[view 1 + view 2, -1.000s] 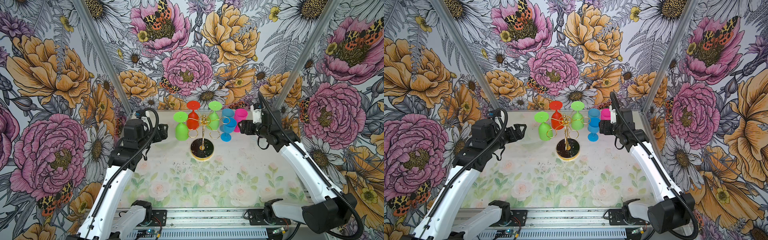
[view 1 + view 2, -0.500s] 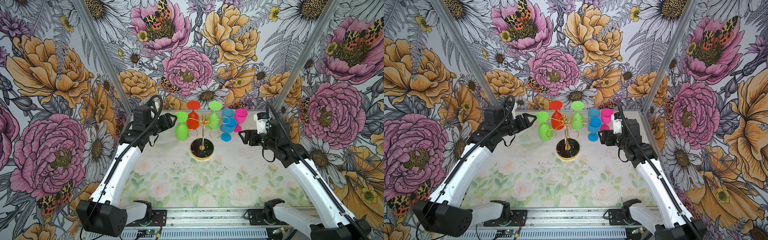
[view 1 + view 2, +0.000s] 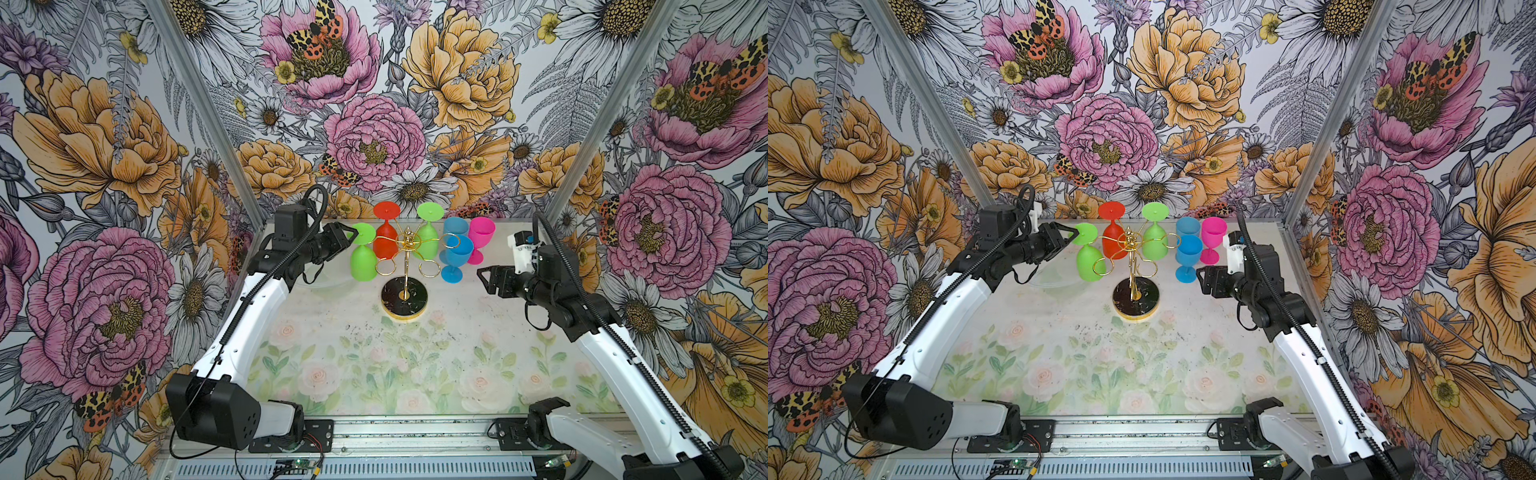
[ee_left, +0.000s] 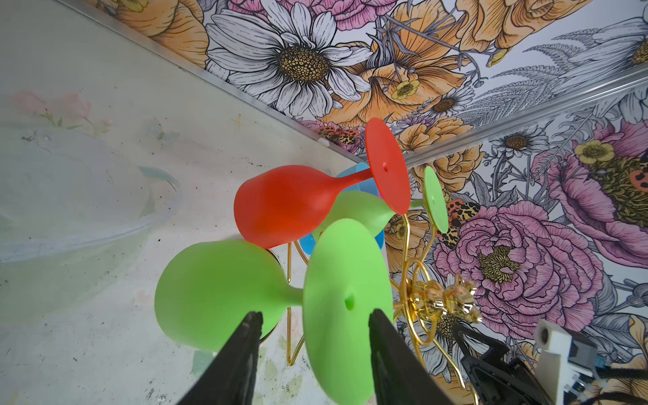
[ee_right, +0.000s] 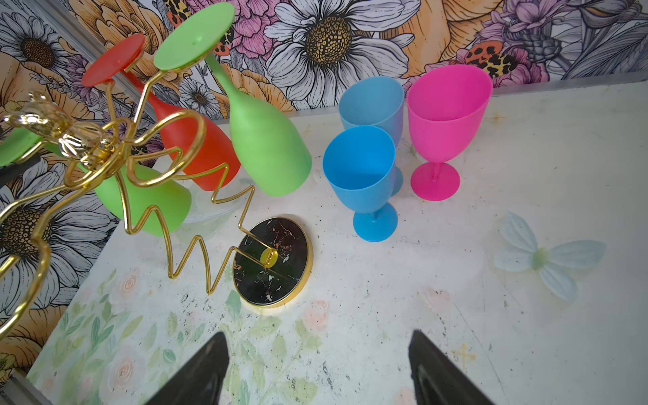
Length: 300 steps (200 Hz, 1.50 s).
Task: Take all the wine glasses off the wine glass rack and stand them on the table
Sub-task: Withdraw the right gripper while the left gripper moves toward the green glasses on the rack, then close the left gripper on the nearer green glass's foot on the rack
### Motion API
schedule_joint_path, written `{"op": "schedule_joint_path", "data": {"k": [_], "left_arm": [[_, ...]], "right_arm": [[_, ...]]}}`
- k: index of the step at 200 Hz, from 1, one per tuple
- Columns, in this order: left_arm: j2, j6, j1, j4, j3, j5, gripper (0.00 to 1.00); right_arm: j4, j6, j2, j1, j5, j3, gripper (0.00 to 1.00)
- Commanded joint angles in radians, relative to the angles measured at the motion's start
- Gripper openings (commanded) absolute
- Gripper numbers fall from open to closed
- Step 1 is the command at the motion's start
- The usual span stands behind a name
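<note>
The gold wire wine glass rack (image 3: 405,266) (image 3: 1133,266) stands on its round black base (image 5: 271,261) at the back of the table. Three wine glasses hang from it upside down: a green one (image 3: 363,266) (image 4: 217,291) nearest my left arm, a red one (image 3: 385,245) and another green one (image 3: 428,245). My left gripper (image 3: 349,235) (image 4: 315,313) is open, and the near green glass's foot disc (image 4: 347,308) and stem lie between its fingers. One finger is at the disc's rim; the other stands clear. My right gripper (image 3: 484,278) (image 5: 318,335) is open and empty, right of the rack.
Two blue glasses (image 3: 457,253) (image 3: 455,226) and a pink glass (image 3: 481,235) stand upright on the table right of the rack, between it and my right gripper. A clear shallow dish (image 4: 87,210) lies on the table under my left gripper. The back wall is close behind the rack.
My left arm has reached in to the rack and its jaws have narrowed around the near green glass's foot. My right gripper has drawn back from the upright glasses, toward the near edge of the table.
</note>
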Motion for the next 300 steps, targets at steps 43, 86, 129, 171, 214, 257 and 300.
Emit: {"op": "schedule_joint_path", "data": {"k": [43,86,129,171,214,257,300], "left_arm": [[0.013,-0.055,0.01,0.03,0.031,0.056,0.41],[0.008,-0.071,0.019,0.03,0.027,0.068,0.28],[-0.004,-0.074,0.026,0.031,0.02,0.073,0.23],[-0.012,-0.082,0.03,0.036,0.016,0.081,0.15],[-0.015,-0.095,0.03,0.045,0.016,0.093,0.09],[-0.02,-0.119,0.03,0.056,0.019,0.117,0.05],[-0.021,-0.149,0.029,0.073,0.021,0.153,0.0]], "right_arm": [[0.018,0.007,-0.023,0.001,-0.008,-0.008,0.81],[0.017,0.007,-0.02,0.001,-0.004,-0.006,0.81],[0.018,0.01,-0.02,0.001,-0.003,-0.006,0.81],[0.018,0.011,-0.02,0.001,0.0,-0.006,0.81],[0.018,0.011,-0.02,0.0,0.001,-0.006,0.81],[0.018,0.009,-0.018,0.001,0.002,-0.008,0.81],[0.018,0.008,-0.017,0.001,0.004,-0.008,0.81]]}}
